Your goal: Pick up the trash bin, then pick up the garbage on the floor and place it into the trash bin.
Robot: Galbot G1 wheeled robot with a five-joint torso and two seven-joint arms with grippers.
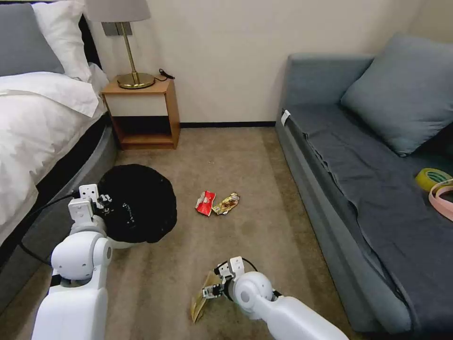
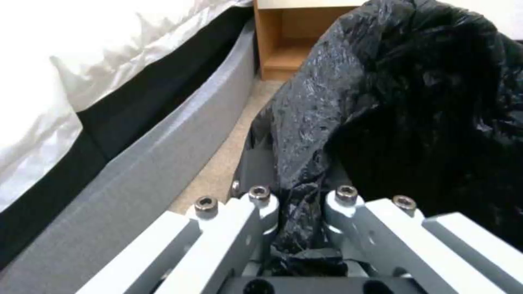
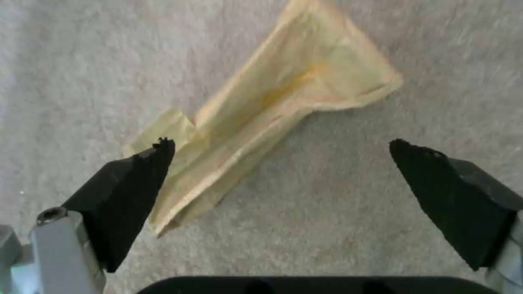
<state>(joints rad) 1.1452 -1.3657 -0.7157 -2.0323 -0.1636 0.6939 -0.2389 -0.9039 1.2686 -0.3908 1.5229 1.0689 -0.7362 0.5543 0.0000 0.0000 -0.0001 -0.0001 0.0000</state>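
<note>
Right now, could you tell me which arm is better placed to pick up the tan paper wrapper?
The right. Its gripper hangs open directly over the tan wrapper on the carpet, while the left gripper is shut on the trash bin rim.

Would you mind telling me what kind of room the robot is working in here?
Most likely a hotel room or bedroom: a bed with white linen, a wooden nightstand carrying a brass lamp, and a grey sofa on carpet.
</note>
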